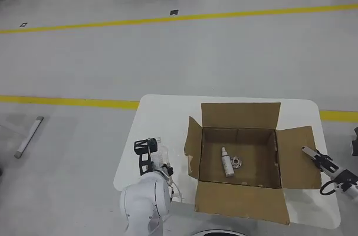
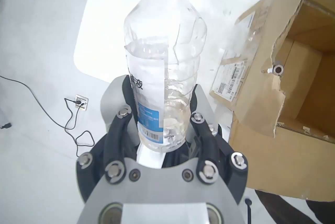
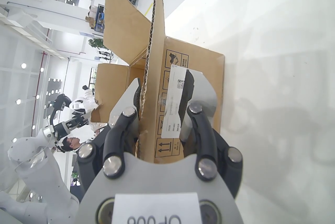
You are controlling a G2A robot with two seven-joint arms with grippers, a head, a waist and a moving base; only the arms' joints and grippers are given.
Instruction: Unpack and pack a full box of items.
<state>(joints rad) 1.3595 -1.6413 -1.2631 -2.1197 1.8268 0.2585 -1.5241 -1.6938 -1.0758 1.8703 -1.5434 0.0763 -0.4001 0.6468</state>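
We judge unpacking partway. Left gripper [image 2: 161,94]: jaws pinch clear plastic bottle [image 2: 163,34] near worktop [image 1: 161,112] left edge, beside cardboard box [image 1: 240,203]. Spray bottle [image 1: 227,162] and small round part [image 1: 238,160] lie inside, yet to come out. Right gripper [image 3: 163,89]: jaws spread astride right flap [image 1: 299,156].

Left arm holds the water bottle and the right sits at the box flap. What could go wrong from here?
1. The left gripper grips the clear bottle near its base. The bottle could tilt or slip, and the table edge is close.
2. The right gripper, open, straddles the side flap. A sideways move might drag it and shift the box.
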